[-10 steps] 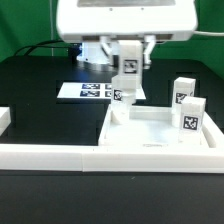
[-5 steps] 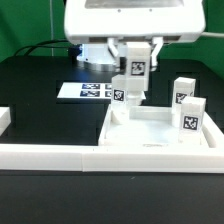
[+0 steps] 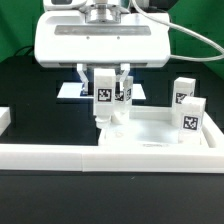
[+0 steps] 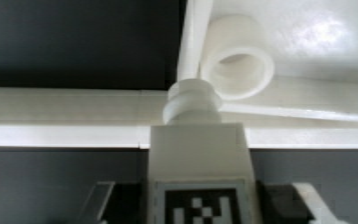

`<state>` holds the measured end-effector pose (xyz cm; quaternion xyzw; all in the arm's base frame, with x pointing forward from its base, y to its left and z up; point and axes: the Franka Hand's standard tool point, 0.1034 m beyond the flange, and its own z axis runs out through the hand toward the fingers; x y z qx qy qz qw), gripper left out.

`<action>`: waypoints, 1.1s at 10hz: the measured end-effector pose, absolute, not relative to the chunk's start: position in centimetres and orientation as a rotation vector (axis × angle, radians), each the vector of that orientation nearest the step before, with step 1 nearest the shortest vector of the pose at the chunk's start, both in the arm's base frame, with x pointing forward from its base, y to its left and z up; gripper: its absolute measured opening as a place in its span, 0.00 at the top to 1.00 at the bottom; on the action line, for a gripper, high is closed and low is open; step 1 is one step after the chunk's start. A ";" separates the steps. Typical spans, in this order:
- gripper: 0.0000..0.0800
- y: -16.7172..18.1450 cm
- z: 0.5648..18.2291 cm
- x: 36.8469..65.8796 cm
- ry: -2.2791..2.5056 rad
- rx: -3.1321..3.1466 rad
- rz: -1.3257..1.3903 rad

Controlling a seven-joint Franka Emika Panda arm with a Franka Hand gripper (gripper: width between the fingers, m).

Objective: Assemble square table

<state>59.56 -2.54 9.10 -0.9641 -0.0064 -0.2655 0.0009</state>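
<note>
Black tabletop [image 3: 40, 90], green backdrop behind. White tray-like table top [image 3: 160, 135] lying against the long white border wall [image 3: 60, 155] at the tabletop's near edge. Hand [image 3: 108, 98] partly closed on an upright tagged leg [image 3: 104, 100], its peg poised over a corner socket [image 4: 243, 68]. Two more legs [image 3: 186, 108] standing at the tray's right side. Marker board [image 3: 72, 91] lying flat behind

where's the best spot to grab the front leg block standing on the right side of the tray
Grip the leg block on its two plain side faces, near the upper half, coming straight down from above. It stands upright on the tray with its tag facing the camera, and a second block behind it, so the top is probably the freest approach.
</note>
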 end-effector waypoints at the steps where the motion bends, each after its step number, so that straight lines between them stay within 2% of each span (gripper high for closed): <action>1: 0.64 -1.9 8.9 59.5 -0.027 -3.022 -0.827; 3: 0.64 -0.8 8.2 59.4 -0.040 -3.017 -0.813; 11: 0.64 -0.6 6.6 59.7 -0.048 -3.011 -0.865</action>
